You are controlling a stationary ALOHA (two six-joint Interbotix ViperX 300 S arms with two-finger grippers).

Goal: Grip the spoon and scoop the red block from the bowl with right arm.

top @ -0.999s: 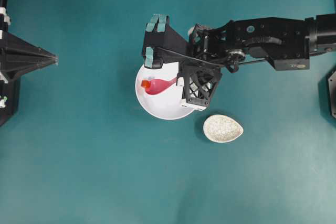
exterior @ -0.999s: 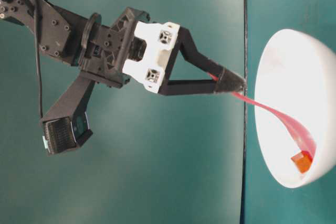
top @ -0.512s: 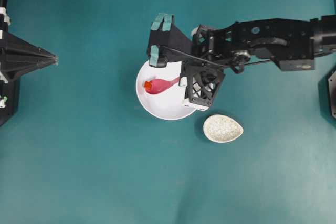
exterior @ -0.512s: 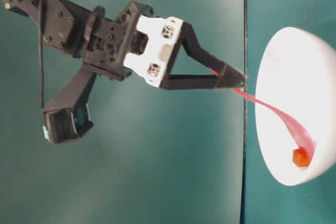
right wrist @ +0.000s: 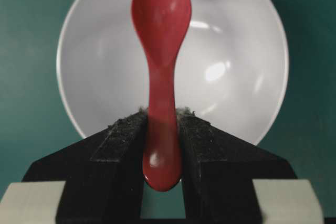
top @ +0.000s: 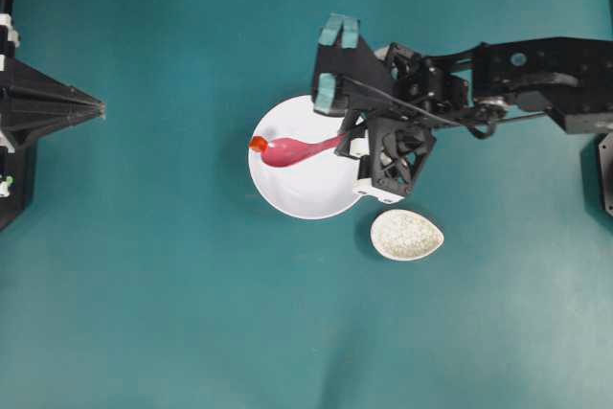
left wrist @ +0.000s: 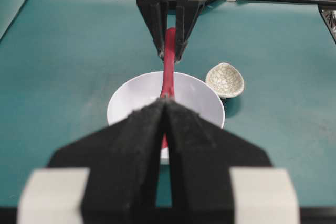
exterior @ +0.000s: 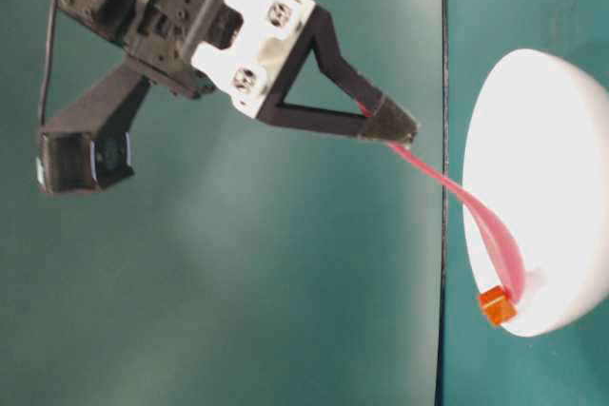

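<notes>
Black and pointed, the left gripper (top: pixel 96 107) sits at the left edge of the overhead frame, its fingers pressed together on nothing. Near the centre, the red block (top: pixel 258 144) perches at the tip of the spoon (top: pixel 292 150), right at the left rim of the bowl (top: pixel 306 193). To the right, the right gripper (top: pixel 347 142) clamps the spoon's handle between narrow fingers. Lower right of the bowl lies a small speckled dish (top: pixel 407 235).
</notes>
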